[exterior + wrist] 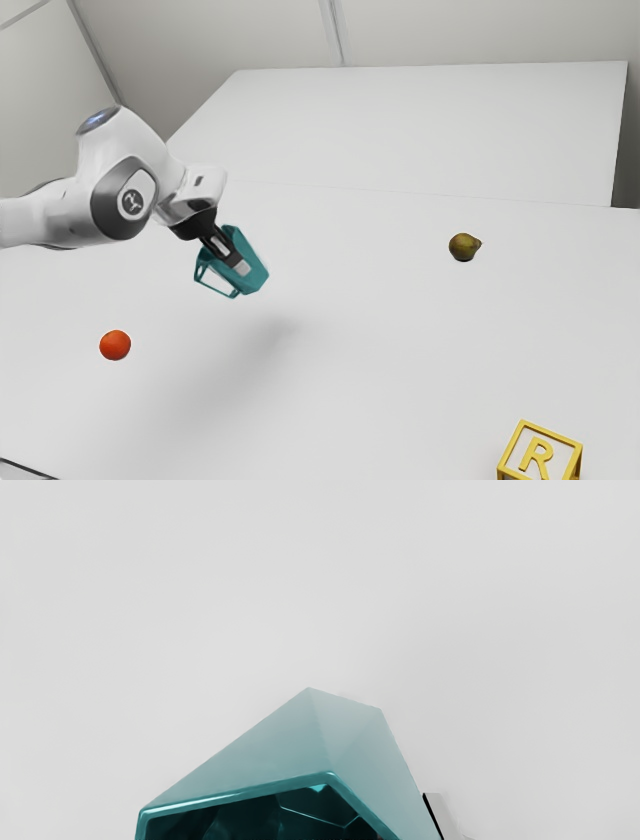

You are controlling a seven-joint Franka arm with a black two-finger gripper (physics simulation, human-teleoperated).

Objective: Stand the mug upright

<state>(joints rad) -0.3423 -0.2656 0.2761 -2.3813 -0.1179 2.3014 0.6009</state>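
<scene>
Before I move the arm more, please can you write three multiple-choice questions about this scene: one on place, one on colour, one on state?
1. Where in the exterior view is the letter block?
A) Upper left
B) Centre
C) Lower right

2. What colour is the mug?
A) Teal
B) Yellow
C) Red

3. What is the state of the mug and the gripper?
A) Mug upright and released
B) Mug tilted, held in the air
C) Mug on its side, released

Right letters:
1: C, as the block, marked R, sits by the bottom edge toward the exterior view's right.
2: A, as its walls are blue-green in both views.
3: B, as it slants at the gripper's fingers, with a soft shadow apart from it on the table.
</scene>
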